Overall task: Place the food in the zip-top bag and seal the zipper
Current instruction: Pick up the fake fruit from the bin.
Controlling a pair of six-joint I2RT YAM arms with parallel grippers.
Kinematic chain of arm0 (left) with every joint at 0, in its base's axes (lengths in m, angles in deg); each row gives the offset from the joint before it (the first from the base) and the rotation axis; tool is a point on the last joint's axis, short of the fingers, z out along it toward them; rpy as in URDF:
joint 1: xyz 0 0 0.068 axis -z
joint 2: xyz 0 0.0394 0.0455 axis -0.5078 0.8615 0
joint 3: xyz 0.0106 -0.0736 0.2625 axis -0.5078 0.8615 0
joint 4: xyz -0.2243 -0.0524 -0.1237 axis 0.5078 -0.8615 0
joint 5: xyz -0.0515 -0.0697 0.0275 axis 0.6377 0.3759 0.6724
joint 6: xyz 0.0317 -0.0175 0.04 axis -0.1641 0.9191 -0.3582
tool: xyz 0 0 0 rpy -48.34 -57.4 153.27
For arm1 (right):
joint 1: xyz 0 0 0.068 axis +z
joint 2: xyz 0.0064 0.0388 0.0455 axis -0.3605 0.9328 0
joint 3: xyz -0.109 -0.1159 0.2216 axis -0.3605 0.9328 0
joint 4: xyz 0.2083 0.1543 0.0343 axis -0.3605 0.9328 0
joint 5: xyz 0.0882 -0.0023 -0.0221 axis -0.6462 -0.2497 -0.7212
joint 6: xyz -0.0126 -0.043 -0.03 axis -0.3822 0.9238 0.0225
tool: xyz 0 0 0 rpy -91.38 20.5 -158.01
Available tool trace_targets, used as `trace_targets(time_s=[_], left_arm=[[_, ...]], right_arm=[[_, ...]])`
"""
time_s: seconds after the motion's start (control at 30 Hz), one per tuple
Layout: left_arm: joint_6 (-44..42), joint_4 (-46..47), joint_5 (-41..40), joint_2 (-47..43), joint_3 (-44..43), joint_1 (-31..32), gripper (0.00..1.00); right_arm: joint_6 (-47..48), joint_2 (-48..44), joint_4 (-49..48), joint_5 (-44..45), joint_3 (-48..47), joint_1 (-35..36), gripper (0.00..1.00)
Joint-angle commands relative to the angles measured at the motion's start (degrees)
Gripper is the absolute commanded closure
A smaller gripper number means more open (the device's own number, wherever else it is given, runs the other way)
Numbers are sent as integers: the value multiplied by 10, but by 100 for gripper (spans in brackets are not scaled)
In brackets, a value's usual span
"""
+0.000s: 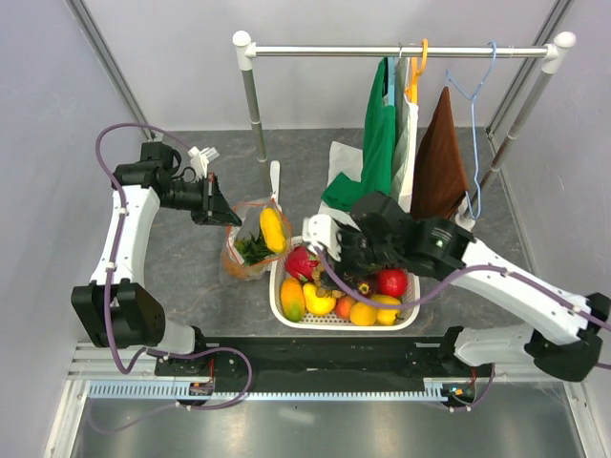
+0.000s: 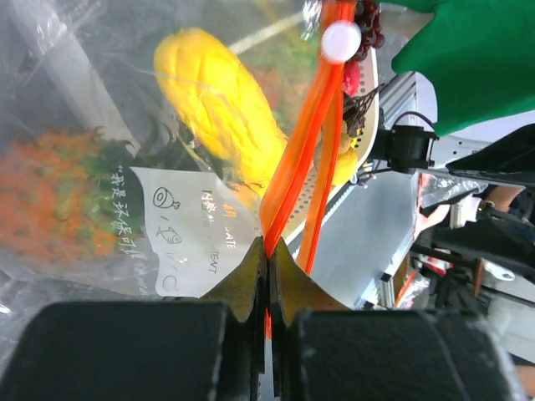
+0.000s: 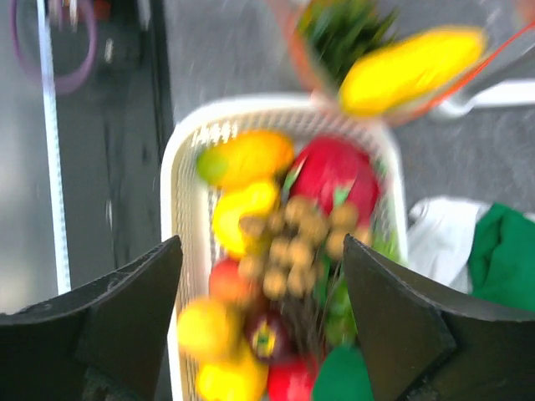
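Observation:
The clear zip-top bag [image 1: 246,250] stands left of the basket, with a yellow fruit [image 1: 272,229] and the orange pineapple [image 1: 239,262] inside it. My left gripper [image 1: 225,215] is shut on the bag's orange-red zipper [image 2: 301,142] at the mouth. Its fingertips [image 2: 269,251] pinch the strip, and the white slider [image 2: 340,40] sits further along. The yellow fruit [image 2: 221,100] and the white label [image 2: 192,242] show through the plastic. My right gripper [image 1: 329,250] hovers open over the basket's fruit. In the blurred right wrist view nothing lies between the fingers of that gripper [image 3: 262,242].
A white slotted basket [image 1: 284,310] holds several toy fruits: red, yellow, orange, and a brown bunch [image 3: 301,242]. Behind it stands a rack [image 1: 401,50] with green, white and brown cloths on hangers. A green cloth [image 3: 501,251] lies by the basket's far side.

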Motion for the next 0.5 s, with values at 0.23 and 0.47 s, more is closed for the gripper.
trace_targets(time_s=[0.23,0.47], left_arm=[[-6,-4,14,-15,9,-4,98],[-1,-4,15,-16,8,-3,98]], right_arm=[[410,-198,143,-74,211,-1,7],[610,-100,208,-106,196,6,10]])
